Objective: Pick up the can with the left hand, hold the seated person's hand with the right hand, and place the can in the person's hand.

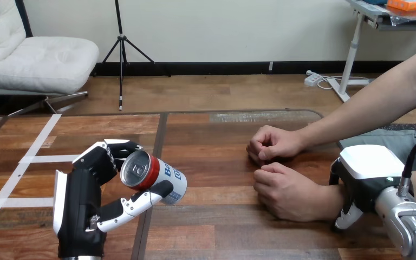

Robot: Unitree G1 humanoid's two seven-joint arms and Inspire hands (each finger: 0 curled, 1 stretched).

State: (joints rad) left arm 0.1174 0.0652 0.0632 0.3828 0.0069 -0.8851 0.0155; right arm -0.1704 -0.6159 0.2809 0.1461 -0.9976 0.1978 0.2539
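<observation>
Leftward, left hand (84, 195) clasping can (160, 179), by seam (161, 135)

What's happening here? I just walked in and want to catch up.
The robot's left hand has its fingers and thumb curled round the can, holding it tilted over the table. Its right hand sits at the wrist of the person's nearer hand; whether it grips is unclear. The can is not yet handed over.

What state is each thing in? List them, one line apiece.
left hand: shut on the can
can: tipped sideways, top toward the camera
person's nearer hand: fisted, on the table
person's farther hand: fisted, on the table
right hand: over the nearer hand's wrist; grip unclear
</observation>
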